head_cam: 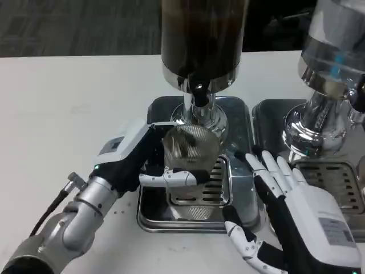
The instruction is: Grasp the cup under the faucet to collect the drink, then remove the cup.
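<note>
A clear ribbed cup (190, 154) stands on the grille of the metal drip tray (171, 220), right below the faucet (198, 94) of the dark drink dispenser (201, 40). My left hand (137, 157) wraps around the cup from the left, with its thumb across the cup's front. I cannot tell whether there is drink in the cup. My right hand (291, 214) lies open to the right of the tray, fingers spread and pointing away from me, holding nothing.
A second chrome dispenser (328, 74) stands at the right on its own drip tray (319, 171), just beyond my right hand. The white table (68, 114) stretches to the left. A cable (48, 208) runs along my left forearm.
</note>
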